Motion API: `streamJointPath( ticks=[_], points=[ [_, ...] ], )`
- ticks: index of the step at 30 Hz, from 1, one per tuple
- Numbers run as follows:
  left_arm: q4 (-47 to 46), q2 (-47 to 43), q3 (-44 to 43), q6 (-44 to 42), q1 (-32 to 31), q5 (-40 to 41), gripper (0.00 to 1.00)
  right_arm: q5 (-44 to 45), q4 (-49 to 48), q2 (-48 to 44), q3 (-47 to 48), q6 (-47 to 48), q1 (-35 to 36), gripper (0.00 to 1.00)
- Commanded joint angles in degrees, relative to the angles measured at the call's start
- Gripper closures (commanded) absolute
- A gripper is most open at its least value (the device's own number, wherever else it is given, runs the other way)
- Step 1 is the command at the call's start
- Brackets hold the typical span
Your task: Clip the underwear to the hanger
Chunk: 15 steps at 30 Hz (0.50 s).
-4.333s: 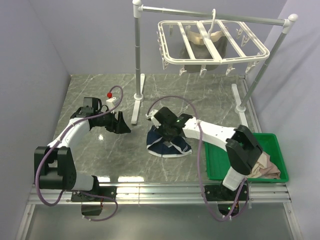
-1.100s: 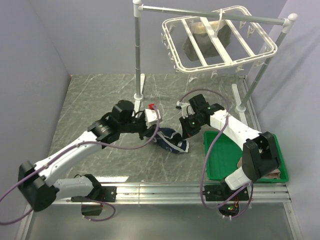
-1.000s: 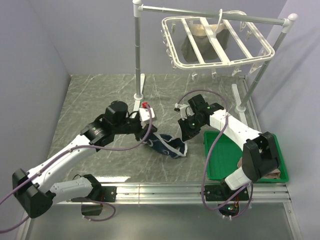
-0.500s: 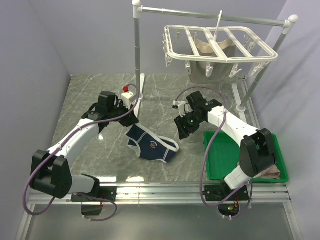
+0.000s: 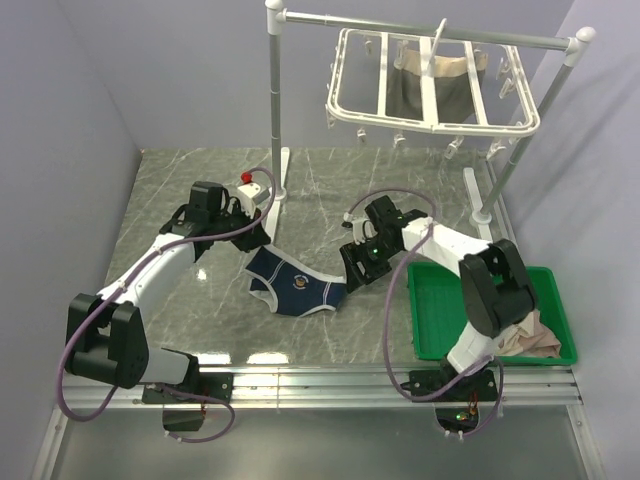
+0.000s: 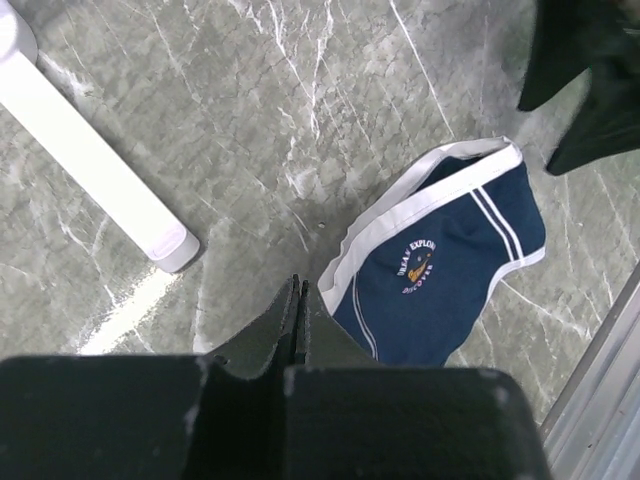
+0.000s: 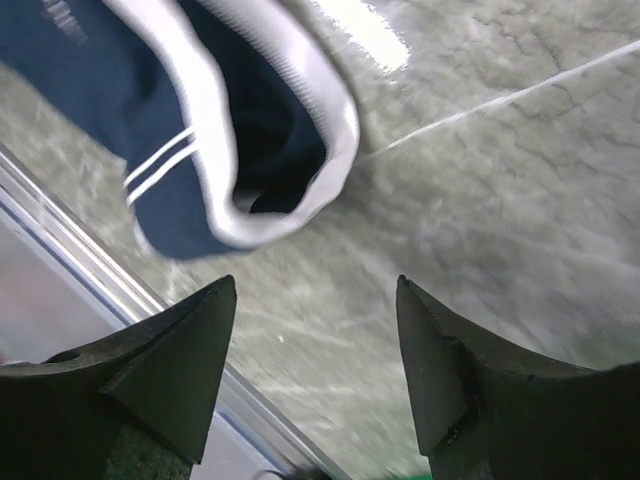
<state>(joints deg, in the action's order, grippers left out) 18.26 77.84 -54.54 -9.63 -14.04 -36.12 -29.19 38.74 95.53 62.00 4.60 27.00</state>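
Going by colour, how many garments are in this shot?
Navy blue: 1, the underwear on the table
Olive-grey: 1, the olive-grey garment hanging under the hanger
Beige: 1, the beige cloth in the green bin
Total: 3

A desk (image 5: pixel 180 180) topped in grey-green marble pattern with pale veins fills the floor of the scene. Plain lavender walls (image 5: pixel 170 70) close it in at the left, back and right. A white pole stand (image 5: pixel 274 120) with a grey crossbar rises at the back, its flat feet resting on the desk (image 6: pixel 95 165). A green tray (image 5: pixel 437 325) sits at the near right corner. A metal rail (image 5: pixel 320 385) runs along the near edge. Bright glare (image 7: pixel 375 35) shines off the marble.
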Motion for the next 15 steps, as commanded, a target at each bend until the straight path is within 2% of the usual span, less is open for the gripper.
streamJointPath(
  ticks=[1, 8, 15],
  points=[
    [-2.17, -0.24, 0.58, -1.62, 0.33, -1.41, 0.99, -5.51, -4.11, 3.08, 2.34, -6.88, -1.16, 0.28],
    [-2.53, 0.73, 0.75, -1.36, 2.44, -2.03, 1.00, -7.27, -7.98, 9.14, 3.65, -10.66, -1.16, 0.36],
    [-2.79, 0.64, 1.28, -1.53, 3.50, -2.38, 1.00, -10.89, -9.30, 14.16, 7.34, -12.95, -0.99, 0.37]
  ],
)
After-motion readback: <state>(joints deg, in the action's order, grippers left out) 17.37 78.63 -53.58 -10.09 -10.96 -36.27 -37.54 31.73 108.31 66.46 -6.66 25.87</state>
